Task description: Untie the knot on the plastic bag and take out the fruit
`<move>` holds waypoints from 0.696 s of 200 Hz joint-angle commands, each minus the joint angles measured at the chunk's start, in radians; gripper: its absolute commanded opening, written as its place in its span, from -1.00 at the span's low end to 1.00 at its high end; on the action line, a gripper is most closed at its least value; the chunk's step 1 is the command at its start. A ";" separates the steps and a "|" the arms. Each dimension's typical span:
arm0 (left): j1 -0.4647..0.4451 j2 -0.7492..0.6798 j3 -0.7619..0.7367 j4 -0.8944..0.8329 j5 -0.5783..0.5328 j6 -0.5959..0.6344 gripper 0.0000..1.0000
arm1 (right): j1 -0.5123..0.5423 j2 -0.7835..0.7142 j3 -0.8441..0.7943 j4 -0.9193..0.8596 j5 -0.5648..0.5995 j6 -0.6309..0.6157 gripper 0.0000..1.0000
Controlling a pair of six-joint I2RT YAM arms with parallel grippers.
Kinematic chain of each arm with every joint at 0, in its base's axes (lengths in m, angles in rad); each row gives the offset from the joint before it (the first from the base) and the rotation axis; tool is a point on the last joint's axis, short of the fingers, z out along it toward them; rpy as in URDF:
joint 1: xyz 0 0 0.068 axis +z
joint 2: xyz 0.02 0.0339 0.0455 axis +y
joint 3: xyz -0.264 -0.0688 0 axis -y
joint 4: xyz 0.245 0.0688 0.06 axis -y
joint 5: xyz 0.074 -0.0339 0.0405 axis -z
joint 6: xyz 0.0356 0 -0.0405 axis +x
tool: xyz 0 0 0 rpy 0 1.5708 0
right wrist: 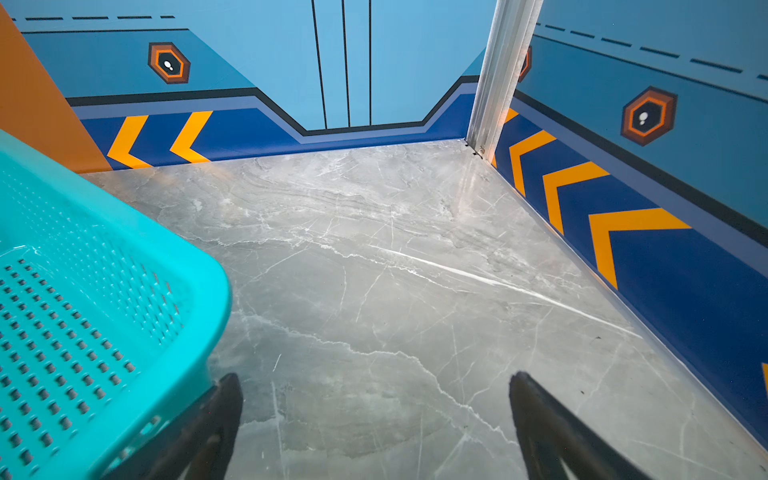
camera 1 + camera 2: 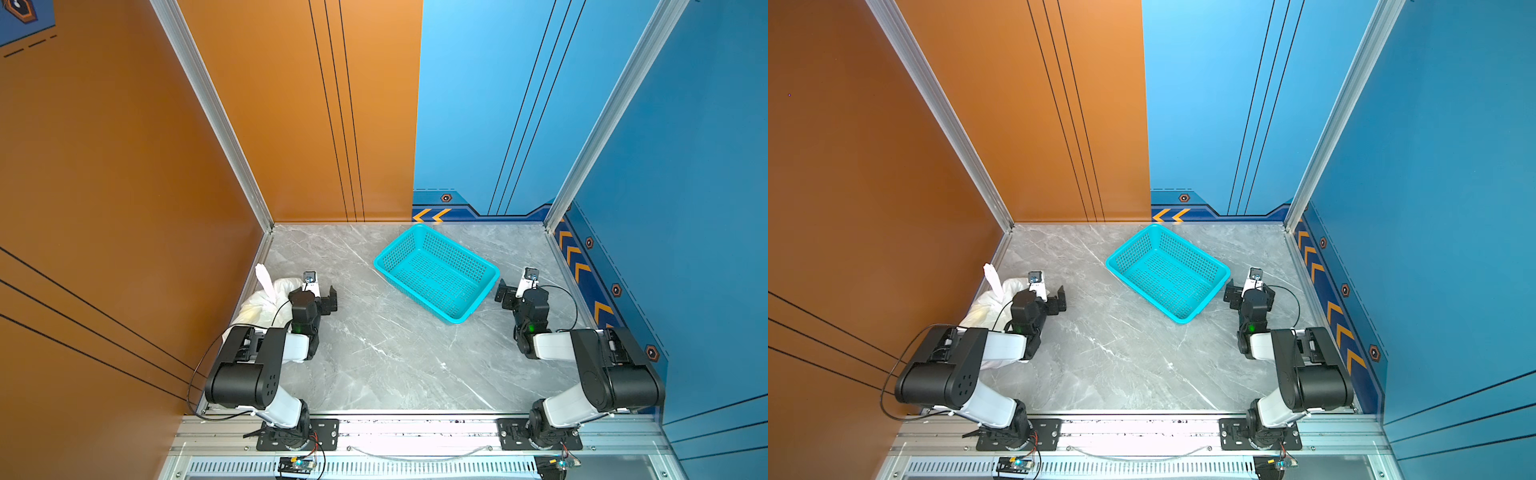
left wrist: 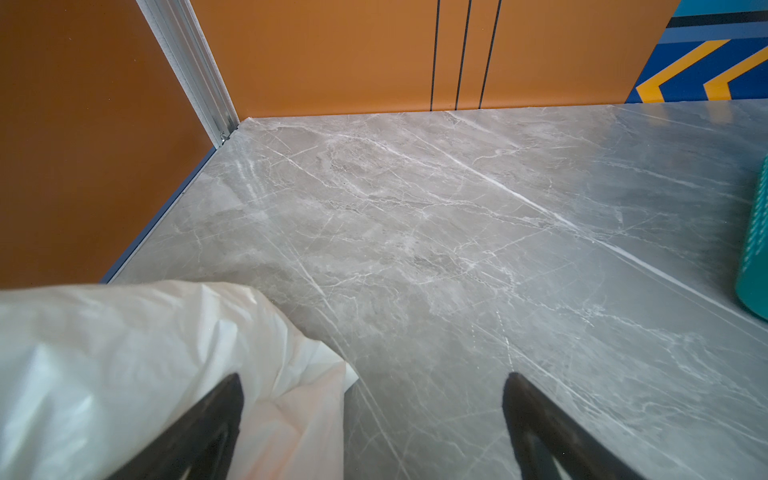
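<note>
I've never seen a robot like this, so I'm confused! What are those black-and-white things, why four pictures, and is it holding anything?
Those are two robot arms, each ending in a pincer called a gripper. Two pictures look down from above on the grey marble table; the other two come from cameras on the arms' wrists, showing the dark fingers. On the table lie a crinkly white plastic bag, tied shut with a twisted white knot sticking up, and an empty teal plastic basket full of holes. The left gripper is beside the bag, the right gripper beside the basket. Both are open and hold nothing.
</note>
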 commanded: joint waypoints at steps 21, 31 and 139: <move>0.004 -0.122 0.028 -0.130 -0.014 0.011 0.96 | -0.011 -0.139 0.109 -0.366 0.056 0.027 1.00; 0.002 -0.171 0.048 -0.203 -0.015 0.013 0.96 | -0.009 -0.166 0.148 -0.457 0.065 0.019 1.00; -0.081 -0.567 0.306 -0.974 0.027 -0.141 0.96 | 0.273 -0.319 0.627 -1.276 0.068 0.009 1.00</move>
